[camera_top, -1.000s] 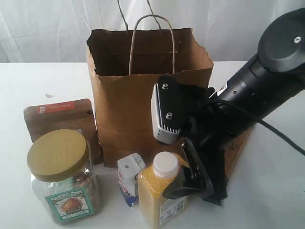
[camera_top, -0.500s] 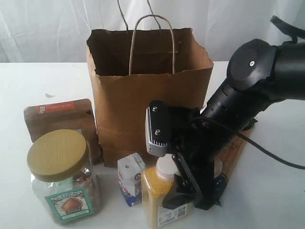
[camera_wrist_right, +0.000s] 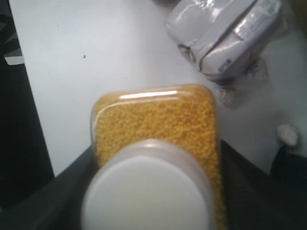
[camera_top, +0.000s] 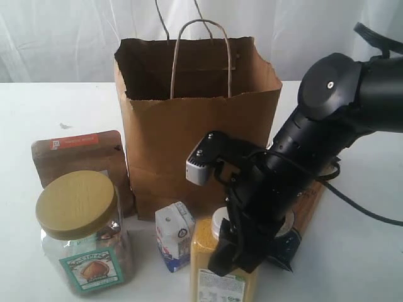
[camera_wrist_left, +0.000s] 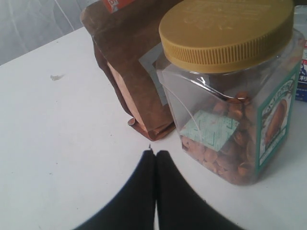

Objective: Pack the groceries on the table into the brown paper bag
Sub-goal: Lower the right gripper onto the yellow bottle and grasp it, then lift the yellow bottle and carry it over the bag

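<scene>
On my ext cam the R gripper is down over the yellow grain-filled plastic bottle w/ a white cap. Its dark fingers sit either side of the bottle's shoulders. I can't tell from the wrist cam whether the pads are actually pressing or just flanking it. The bottle stands at the front of the white tabletop, in front of the tall creased brown paper bag w/ twisted loop handles, which is upright w/ its mouth open. Just beside the bottle is the small white-and-blue carton. Further over that way stands the clear nut jar w/ a tan ribbed lid, and the brown kraft pouch stands close behind it, next to the bag. A flat brown-orange pack shows by the bag's far corner, mostly hidden behind the R arm. The L gripper has its black tips pressed together, holding nothing, low over bare tabletop near the pouch and jar.
</scene>
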You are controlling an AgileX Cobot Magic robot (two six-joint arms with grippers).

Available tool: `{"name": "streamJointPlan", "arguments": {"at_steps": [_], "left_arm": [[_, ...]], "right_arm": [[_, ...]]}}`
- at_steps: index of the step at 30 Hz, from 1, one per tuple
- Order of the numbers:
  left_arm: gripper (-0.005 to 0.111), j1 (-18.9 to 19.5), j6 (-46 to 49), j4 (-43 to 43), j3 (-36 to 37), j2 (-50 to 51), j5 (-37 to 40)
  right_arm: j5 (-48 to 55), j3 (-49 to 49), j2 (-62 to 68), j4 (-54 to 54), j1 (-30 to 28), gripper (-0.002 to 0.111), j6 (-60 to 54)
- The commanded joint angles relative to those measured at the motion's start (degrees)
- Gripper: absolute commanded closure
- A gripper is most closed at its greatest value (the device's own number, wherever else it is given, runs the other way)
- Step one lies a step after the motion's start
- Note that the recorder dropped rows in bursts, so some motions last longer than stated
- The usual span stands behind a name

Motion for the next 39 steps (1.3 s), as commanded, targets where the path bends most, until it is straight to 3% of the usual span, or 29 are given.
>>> {"name": "streamJointPlan", "arguments": {"at_steps": [1,15,28,34,39], "left_arm": [[0.107,0.1,0.0,-0.1,0.2,-0.3,0.0],[0.107,0.1,0.0,-0.1,0.2,-0.3,0.0],[0.107,0.1,0.0,-0.1,0.2,-0.3,0.0],[0.107,0.1,0.0,-0.1,0.2,-0.3,0.0],[0.107,0.1,0.0,-0.1,0.2,-0.3,0.0]], "right_arm": [[4.7,0.0,-0.2,0.1,0.0,0.108,4.7],[2.8,0.0,-9.1,-3.0,0.0,0.108,5.0],[4.4,-0.2,-19.4,-12.5,0.0,0.108,17.0],[4.6,-5.6,-25.5,-14.3,0.0,0.108,25.7],[5.7,-16.2,-28.4,-18.3,0.0,0.108,32.5]]}}
